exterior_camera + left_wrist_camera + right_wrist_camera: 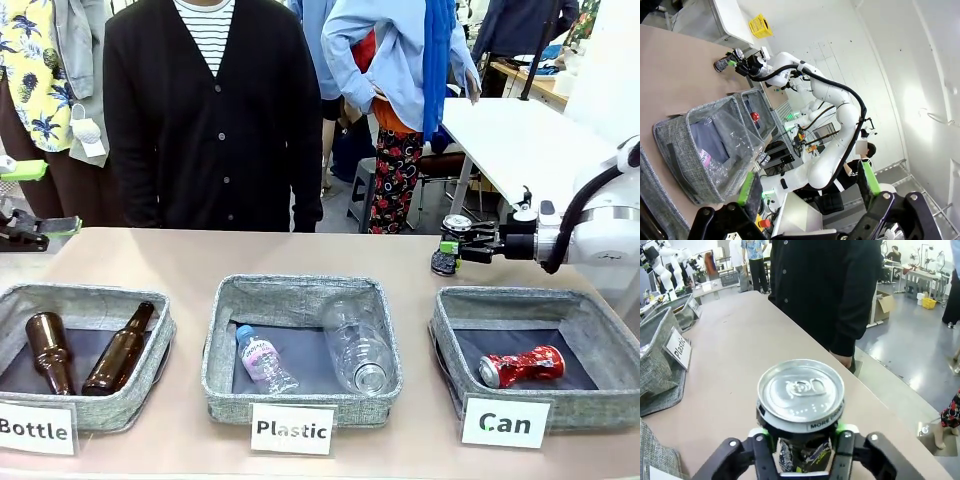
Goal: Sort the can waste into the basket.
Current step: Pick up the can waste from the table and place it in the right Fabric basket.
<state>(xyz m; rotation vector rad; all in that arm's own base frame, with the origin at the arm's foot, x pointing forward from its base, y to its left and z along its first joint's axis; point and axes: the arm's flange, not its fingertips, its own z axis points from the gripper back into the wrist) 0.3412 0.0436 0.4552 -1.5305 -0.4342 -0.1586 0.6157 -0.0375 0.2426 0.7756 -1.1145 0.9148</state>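
Reaching behind the basket (452, 312) signed "Can", the right gripper (449, 249) straddles the dark can (443, 262) standing on the table — one red can (521, 366) already lies inside. Left wrist view: left gripper (807, 186) spread, empty. Right wrist view: pads (844, 429) flank the can's sides; whether they clamp it, I cannot tell.

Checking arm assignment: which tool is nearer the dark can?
Right. The right tool has its fingers around the dark can behind the Can basket; the left tool is far across the table.
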